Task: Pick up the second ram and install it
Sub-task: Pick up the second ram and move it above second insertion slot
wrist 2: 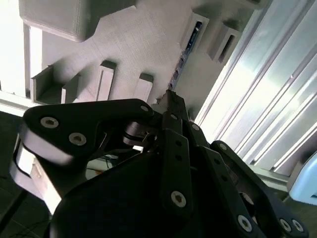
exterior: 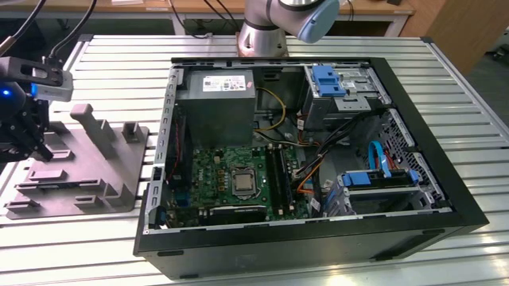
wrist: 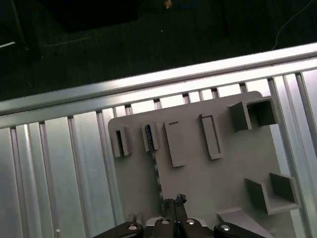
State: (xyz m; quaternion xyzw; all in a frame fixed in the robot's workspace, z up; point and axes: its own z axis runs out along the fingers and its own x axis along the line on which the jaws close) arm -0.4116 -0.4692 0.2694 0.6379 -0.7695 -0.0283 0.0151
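Quick status: arm base [exterior: 269,30] sits at the far edge of the slatted metal worktop [exterior: 119,71]. The wrist end is reached way out to the exterior view's left, w/ the pincer [exterior: 33,149] pointing pretty much straight down over the grey holder block [exterior: 111,179]. There's a blue light glowing beside the wrist box [exterior: 40,80] and cables [exterior: 71,30] looping up off it.

In both wrist views the pincer [wrist: 174,201] [wrist 2: 171,96] hangs right over the holder block [wrist: 223,163] [wrist 2: 124,39], lined up w/ the second ram [wrist: 154,163] [wrist 2: 185,52]. The ram's standing on edge in its slot in the holder, dark blue-green, running lengthwise away from the pincer. Its near end looks just under the pincer tip, and the far end is tucked btwn little grey posts [wrist: 148,138].

The pincer is together, not clamped on the stick.

The open PC case [exterior: 318,238] w/ the green motherboard [exterior: 214,170] is well apart from the pincer, on the other side of the holder, toward the exterior view's right.
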